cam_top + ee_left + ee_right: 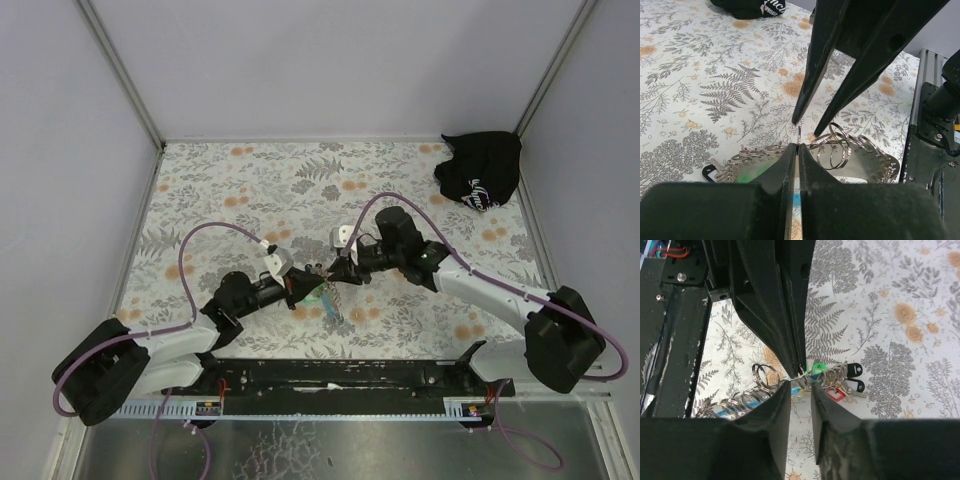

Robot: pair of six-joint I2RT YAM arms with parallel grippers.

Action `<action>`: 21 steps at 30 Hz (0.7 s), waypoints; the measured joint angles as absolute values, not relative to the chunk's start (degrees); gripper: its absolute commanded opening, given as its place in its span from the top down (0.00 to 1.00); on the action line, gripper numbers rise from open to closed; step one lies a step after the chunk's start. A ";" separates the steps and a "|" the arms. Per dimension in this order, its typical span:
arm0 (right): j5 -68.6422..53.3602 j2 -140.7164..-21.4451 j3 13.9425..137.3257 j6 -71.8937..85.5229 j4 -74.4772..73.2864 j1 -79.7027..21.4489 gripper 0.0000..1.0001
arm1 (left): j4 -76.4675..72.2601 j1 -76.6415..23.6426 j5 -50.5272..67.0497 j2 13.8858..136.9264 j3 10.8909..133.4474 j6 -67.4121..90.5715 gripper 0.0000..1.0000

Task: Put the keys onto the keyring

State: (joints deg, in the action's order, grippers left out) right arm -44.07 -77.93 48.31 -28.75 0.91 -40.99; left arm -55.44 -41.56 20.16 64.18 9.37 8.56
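The keyring [326,298] hangs above the flowered table between the two arms: a bundle of metal split rings [762,375], a light-blue strap [747,405], a green piece [817,369] and black and red tags. My left gripper [308,285] is shut on one thin ring [798,136] of the bundle, which stands up from its fingertips [790,150]. My right gripper [336,272] points at it tip to tip; in the right wrist view the right gripper [800,388] is open with its jaws either side of that ring. No yellow or blue key head shows.
A black cloth bag [480,170] with white print lies in the far right corner. Grey walls close the table on three sides. A black rail [340,375] runs along the near edge. The left arm's black frame [675,330] stands close to the right gripper.
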 measured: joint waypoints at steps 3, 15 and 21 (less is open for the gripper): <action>-43.33 -74.89 46.70 -25.69 2.90 -40.51 0.56 | -53.60 -41.56 20.10 62.52 9.41 7.77 1.00; -26.96 -58.08 36.25 -9.39 10.87 -39.94 0.01 | -53.19 -41.56 19.94 62.39 9.41 6.42 1.00; -14.00 -53.10 31.24 0.40 12.19 -39.94 0.01 | -55.88 -41.56 20.40 66.02 9.41 6.35 1.00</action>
